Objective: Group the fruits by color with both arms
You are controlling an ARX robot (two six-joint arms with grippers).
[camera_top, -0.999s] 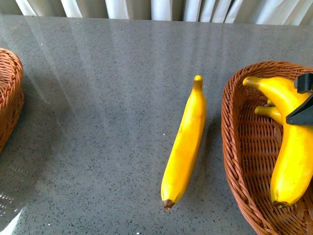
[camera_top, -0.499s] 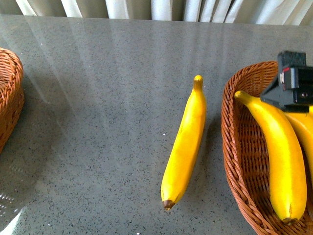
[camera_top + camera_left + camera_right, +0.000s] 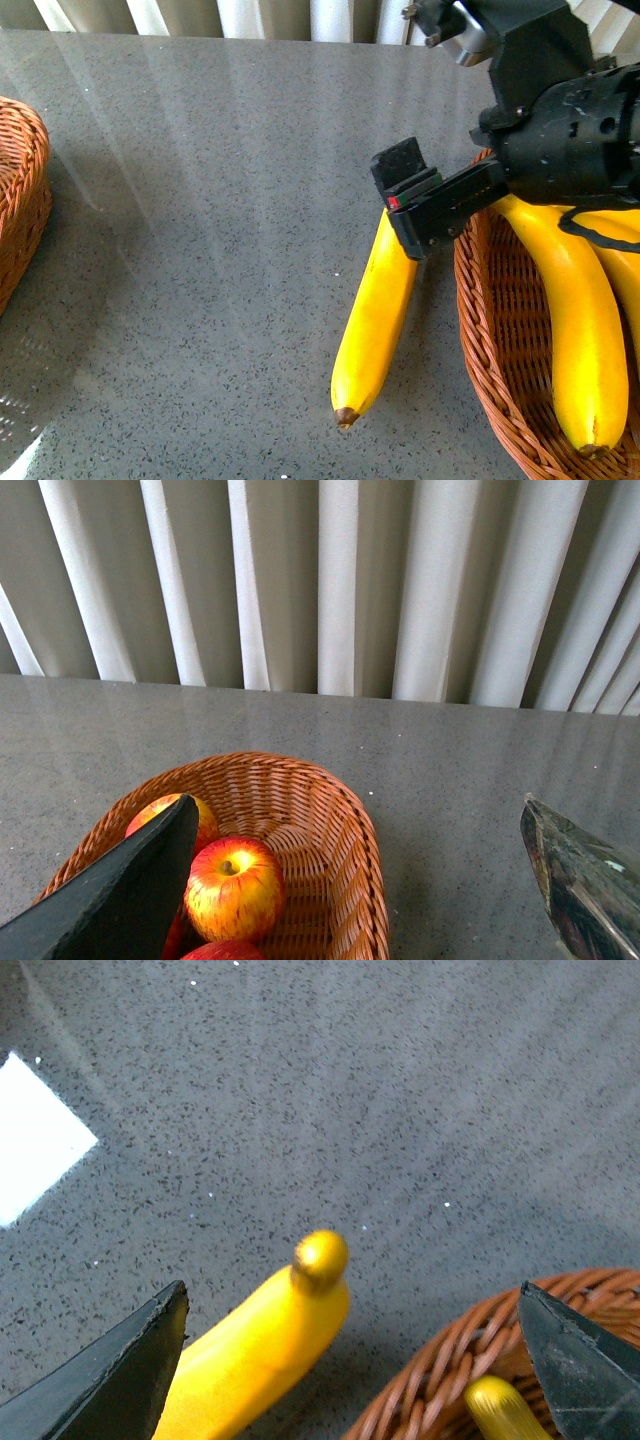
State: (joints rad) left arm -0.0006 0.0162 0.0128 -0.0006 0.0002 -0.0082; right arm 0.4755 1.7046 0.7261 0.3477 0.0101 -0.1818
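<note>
- A long, glossy yellow banana (image 3: 378,310) lies on the grey desk (image 3: 200,250) right of centre, its brown tip toward the lower edge. Its stem end sits under the right claw (image 3: 411,200), whose jaws are spread wide.
- Two more bananas (image 3: 572,330) lie lengthwise in the basket (image 3: 480,330) at the right edge.
- Red-yellow apples (image 3: 235,888) sit in a second basket (image 3: 340,820), below the spread left claw (image 3: 357,805).

The grey, dark-speckled tabletop (image 3: 200,250) has a dull sheen and carries three things. A loose banana (image 3: 375,320) lies flat at about 4 o'clock from the middle, its brown tip toward 6 o'clock and its length running up toward 12. Just beside it, at 3 o'clock, sits a brown wicker basket (image 3: 495,330). A second wicker basket (image 3: 20,190) stands well apart at 9 o'clock, cut off by the view's edge.
</note>
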